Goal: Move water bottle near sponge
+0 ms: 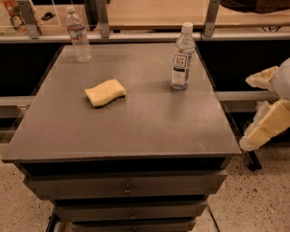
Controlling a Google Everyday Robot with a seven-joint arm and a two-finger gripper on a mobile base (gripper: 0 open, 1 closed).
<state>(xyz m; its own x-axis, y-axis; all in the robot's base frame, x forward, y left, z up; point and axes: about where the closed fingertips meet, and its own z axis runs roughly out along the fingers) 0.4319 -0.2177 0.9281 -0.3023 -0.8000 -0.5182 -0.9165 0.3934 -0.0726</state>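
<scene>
Water bottle (78,36) stands upright at the table's (136,131) far-left corner, apart from the sponge (105,92); probably light and crushable, so grip its ribbed middle gently; gripper (248,111) sits off the right edge, fingers apart.

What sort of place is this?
Probably a lab or office test area: a grey drawer cabinet holds a sponge, a water bottle and a tea bottle, railed counter behind. The claw hangs off its right edge.
</scene>
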